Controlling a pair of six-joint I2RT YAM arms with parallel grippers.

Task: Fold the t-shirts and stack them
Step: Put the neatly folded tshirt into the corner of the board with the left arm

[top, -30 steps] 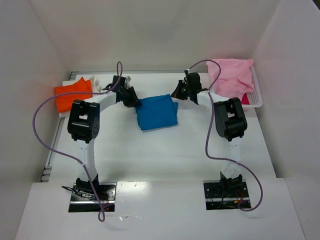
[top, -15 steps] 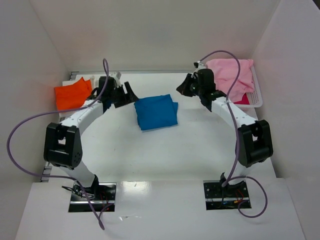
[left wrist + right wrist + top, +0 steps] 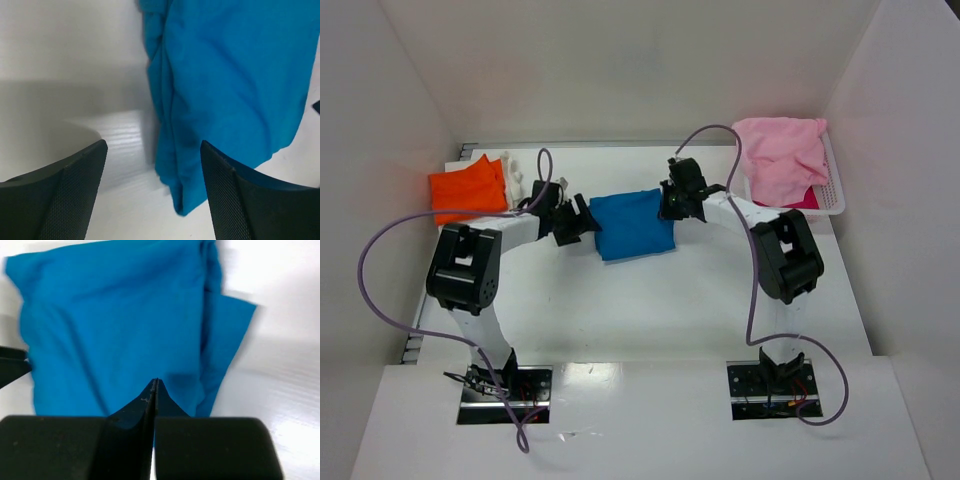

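Observation:
A bright blue t-shirt (image 3: pixel 633 226) lies folded in a rough square mid-table. My left gripper (image 3: pixel 576 222) stands open at its left edge. In the left wrist view the blue t-shirt (image 3: pixel 230 75) has its near corner between the spread fingers of the left gripper (image 3: pixel 153 150), touching neither. My right gripper (image 3: pixel 674 201) is shut at the shirt's upper right corner. Its closed tips (image 3: pixel 154 383) sit over the blue t-shirt (image 3: pixel 110 320) with no cloth pinched. An orange t-shirt (image 3: pixel 468 189) lies at the far left. A pale pink t-shirt (image 3: pixel 780 155) is heaped in the basket.
The white plastic basket (image 3: pixel 835 197) stands at the back right against the wall. White walls close in the table on three sides. Purple cables loop from both arms over the table. A small white object (image 3: pixel 515 168) lies beside the orange shirt.
The left jaws have opened wide. Both grippers drew back from the blue t-shirt, then came in again at its left edge and upper right corner. The shirt itself stayed put.

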